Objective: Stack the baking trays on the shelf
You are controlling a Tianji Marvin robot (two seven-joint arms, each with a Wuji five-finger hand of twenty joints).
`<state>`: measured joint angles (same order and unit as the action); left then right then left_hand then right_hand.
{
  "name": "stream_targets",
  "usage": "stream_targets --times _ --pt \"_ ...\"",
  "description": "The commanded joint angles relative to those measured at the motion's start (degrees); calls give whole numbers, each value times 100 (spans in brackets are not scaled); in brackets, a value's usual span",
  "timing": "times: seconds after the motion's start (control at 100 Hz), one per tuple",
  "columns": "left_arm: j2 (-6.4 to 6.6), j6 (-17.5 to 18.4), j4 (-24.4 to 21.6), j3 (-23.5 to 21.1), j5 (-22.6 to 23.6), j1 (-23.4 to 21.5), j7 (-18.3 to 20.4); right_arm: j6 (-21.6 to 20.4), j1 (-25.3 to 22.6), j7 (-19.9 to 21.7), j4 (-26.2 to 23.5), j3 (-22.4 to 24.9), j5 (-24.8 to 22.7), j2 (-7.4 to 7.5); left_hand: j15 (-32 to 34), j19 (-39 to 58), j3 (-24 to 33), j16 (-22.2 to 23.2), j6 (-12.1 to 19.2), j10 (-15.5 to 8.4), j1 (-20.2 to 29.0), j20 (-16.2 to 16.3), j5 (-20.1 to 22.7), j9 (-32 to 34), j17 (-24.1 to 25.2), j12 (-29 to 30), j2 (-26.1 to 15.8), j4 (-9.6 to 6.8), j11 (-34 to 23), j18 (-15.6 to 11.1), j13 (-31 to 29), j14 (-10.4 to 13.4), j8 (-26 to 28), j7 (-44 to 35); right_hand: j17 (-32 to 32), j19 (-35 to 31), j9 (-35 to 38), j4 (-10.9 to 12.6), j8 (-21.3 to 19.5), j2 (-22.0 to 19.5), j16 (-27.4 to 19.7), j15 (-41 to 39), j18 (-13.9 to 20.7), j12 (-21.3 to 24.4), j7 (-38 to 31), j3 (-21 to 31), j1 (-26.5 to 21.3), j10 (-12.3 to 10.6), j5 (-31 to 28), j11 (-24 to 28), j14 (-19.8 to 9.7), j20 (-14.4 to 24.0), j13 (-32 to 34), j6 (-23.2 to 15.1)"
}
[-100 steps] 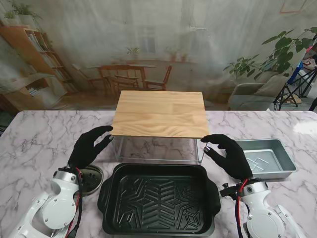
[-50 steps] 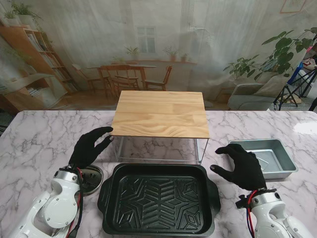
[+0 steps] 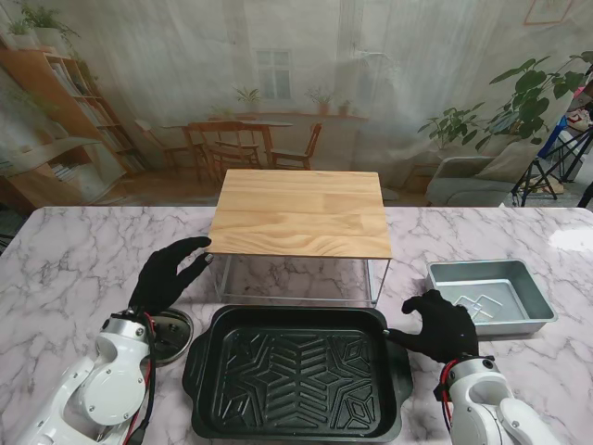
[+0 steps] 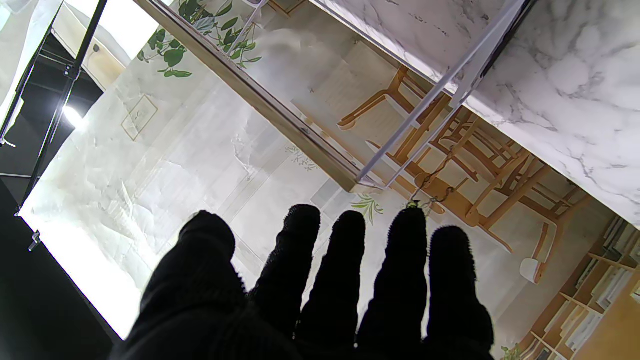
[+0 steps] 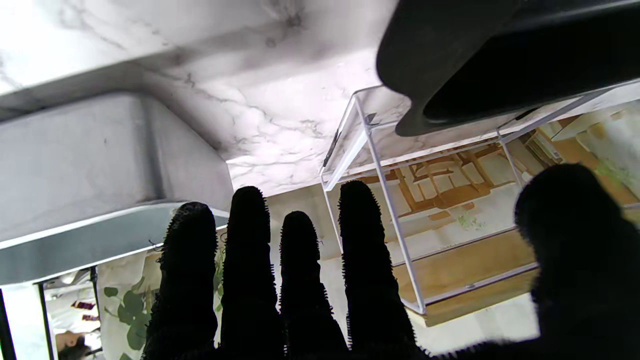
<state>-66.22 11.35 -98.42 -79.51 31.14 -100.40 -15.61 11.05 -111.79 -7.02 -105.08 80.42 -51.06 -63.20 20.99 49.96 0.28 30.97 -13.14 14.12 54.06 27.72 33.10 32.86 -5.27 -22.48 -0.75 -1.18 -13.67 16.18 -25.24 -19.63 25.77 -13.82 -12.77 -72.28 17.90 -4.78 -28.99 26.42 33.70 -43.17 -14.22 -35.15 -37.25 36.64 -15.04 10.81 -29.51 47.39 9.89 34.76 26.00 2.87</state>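
Observation:
A large black baking tray (image 3: 296, 371) with a patterned floor lies on the marble table just in front of me. Behind it stands the shelf (image 3: 301, 211), a wooden top on thin clear legs. A smaller silver tray (image 3: 489, 295) rests to the right of the shelf. My right hand (image 3: 439, 324) hovers open beside the black tray's right handle; the wrist view shows the black tray's rim (image 5: 490, 55) and the silver tray's wall (image 5: 100, 155) on either side of the fingers (image 5: 250, 260). My left hand (image 3: 165, 274) is open near the shelf's left front leg (image 4: 430, 95), fingers spread.
A round dark lid-like object (image 3: 170, 336) lies under my left wrist, left of the black tray. The marble table (image 3: 65, 269) extends left and right of the shelf. A backdrop with printed furniture hangs behind the table.
My right hand has pulled back from the shelf's right front leg, swung right near the silver tray, then come nearer to me beside the black tray's right handle. The left hand has stayed put.

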Motion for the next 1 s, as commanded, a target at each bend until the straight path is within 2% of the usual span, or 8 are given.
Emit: stream_targets --times 0.0,0.18,0.32,0.46,0.61,0.71,0.83,0.99 --pt "-3 -26 8 14 5 -4 71 84 25 76 -12 -75 -41 4 110 100 -150 33 -21 -9 82 31 77 119 70 33 -295 57 -79 79 -74 -35 -8 14 -71 -268 98 -18 -116 151 156 -497 194 -131 -50 -152 174 -5 218 200 -76 114 138 101" --pt "-5 -12 9 0 18 -6 52 61 44 177 -115 -194 -85 26 108 102 -148 33 -29 -8 87 35 78 119 63 33 -295 57 -75 74 -72 -37 -9 16 -151 -380 251 -13 -74 72 158 -550 159 -124 8 -125 184 -8 289 144 -46 90 240 97" --pt "-4 7 11 -14 32 -10 45 64 24 310 -214 -236 -104 46 111 104 -151 35 -19 -13 78 37 76 127 57 32 -299 59 -76 71 -76 -38 -9 18 -340 -559 340 -5 175 18 100 -536 144 -41 377 -113 168 -24 728 24 -40 68 475 155" --pt "-3 10 11 -19 36 -13 48 280 99 466 -204 -350 -153 67 109 101 -154 35 -16 -11 73 36 77 120 59 32 -296 60 -73 71 -72 -41 -8 19 -786 -963 273 19 490 34 71 -707 183 270 474 -110 90 9 1050 -97 -27 -9 840 340" --pt "-1 -3 18 -13 43 -8 54 609 218 551 -113 -494 -347 89 113 105 -149 36 -26 -17 82 38 86 130 55 29 -294 58 -78 73 -78 -42 -6 14 -1120 -1479 35 29 586 73 147 -982 305 491 482 -69 72 65 1133 -288 -60 51 1119 469" --pt "0 -30 27 -1 33 0 65 882 312 584 -25 -607 -473 98 114 102 -148 38 -18 -13 87 37 83 124 60 30 -296 57 -75 73 -75 -46 -7 18 -1106 -1545 -41 21 593 75 145 -993 330 556 457 -70 108 96 1079 -327 -57 50 1082 536" --pt "2 -33 35 4 42 6 70 1157 393 860 -22 -721 -515 130 116 105 -150 38 -21 -16 82 38 87 135 53 28 -296 55 -81 70 -81 -44 -5 14 -1274 -1627 42 9 522 82 143 -1040 352 586 324 -79 119 145 943 -264 -15 45 1237 528" --pt "3 -33 47 8 48 11 71 1420 513 1126 -7 -887 -568 166 118 98 -152 39 -23 -14 78 36 90 131 60 29 -298 54 -78 72 -83 -43 -4 12 -1578 -1669 255 17 197 92 56 -1014 287 493 -33 -116 70 168 874 13 57 -43 1571 434"
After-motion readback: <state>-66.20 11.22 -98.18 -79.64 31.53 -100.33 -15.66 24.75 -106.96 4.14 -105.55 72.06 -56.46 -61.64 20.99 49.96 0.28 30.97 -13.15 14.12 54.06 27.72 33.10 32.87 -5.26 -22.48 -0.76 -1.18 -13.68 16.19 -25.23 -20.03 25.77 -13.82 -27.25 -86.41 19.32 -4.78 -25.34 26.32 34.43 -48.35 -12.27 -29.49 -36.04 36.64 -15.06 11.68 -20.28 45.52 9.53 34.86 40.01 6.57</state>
